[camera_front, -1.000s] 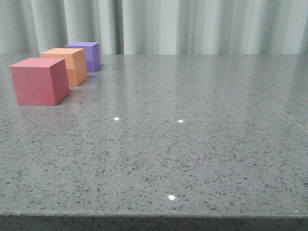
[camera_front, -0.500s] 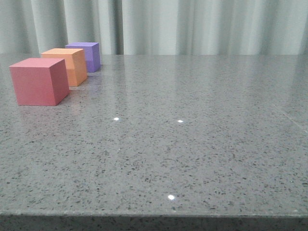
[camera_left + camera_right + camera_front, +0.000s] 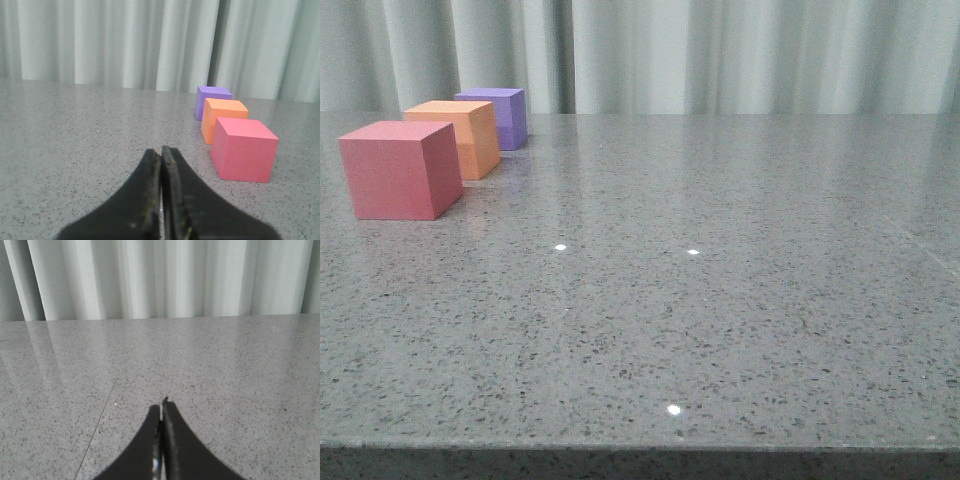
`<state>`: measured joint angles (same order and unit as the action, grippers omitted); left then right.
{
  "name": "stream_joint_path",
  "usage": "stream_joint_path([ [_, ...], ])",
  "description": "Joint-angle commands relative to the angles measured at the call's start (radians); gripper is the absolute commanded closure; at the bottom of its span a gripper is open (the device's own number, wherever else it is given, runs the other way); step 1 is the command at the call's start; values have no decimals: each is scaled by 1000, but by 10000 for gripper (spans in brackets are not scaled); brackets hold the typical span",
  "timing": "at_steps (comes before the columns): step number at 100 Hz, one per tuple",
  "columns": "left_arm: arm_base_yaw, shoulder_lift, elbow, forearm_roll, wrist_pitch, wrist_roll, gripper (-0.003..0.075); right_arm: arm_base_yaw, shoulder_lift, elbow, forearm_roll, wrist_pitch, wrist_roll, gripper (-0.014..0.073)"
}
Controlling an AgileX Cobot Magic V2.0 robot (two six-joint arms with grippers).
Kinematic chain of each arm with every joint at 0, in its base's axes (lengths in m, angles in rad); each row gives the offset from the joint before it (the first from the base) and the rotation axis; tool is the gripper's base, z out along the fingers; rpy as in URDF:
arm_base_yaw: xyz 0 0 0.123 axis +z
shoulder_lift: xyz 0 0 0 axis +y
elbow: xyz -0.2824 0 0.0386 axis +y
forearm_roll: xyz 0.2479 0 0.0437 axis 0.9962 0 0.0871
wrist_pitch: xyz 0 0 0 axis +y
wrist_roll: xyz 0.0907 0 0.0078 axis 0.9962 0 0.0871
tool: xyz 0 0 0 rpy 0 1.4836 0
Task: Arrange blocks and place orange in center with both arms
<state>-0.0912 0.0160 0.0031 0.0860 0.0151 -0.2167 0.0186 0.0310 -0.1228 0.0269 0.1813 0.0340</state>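
Three cubes stand in a row at the far left of the grey table. The pinkish-red cube (image 3: 400, 168) is nearest, the orange cube (image 3: 460, 135) is in the middle, the purple cube (image 3: 500, 115) is farthest. The left wrist view shows the same row: pinkish-red (image 3: 243, 149), orange (image 3: 225, 117), purple (image 3: 212, 99). My left gripper (image 3: 161, 150) is shut and empty, a short way from the pinkish-red cube. My right gripper (image 3: 162, 406) is shut and empty over bare table. Neither gripper shows in the front view.
The speckled grey table (image 3: 700, 300) ends at a front edge near the bottom of the front view. Pale curtains (image 3: 720, 50) hang behind it. A thin seam line (image 3: 97, 430) runs across the tabletop beside the right gripper.
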Motion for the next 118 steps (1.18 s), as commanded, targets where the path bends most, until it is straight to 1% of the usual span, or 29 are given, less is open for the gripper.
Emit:
stream_joint_path([
  [1,-9,7,43,-1,-81,0,741,-5,-43,20,-10,-105,-16,663],
  [7,-9,7,43,-1,-81,0,741,-5,-65,52,-10,-129,-16,663],
  [22,-9,7,43,-1,-81,0,741,-5,-62,134,-10,-265,-9,663],
  [51,-9,7,43,-1,-81,0,741,-5,-62,132,-10,-240,0,663],
  [118,-9,7,43,-1,-81,0,741,-5,-62,132,-10,-240,0,663],
])
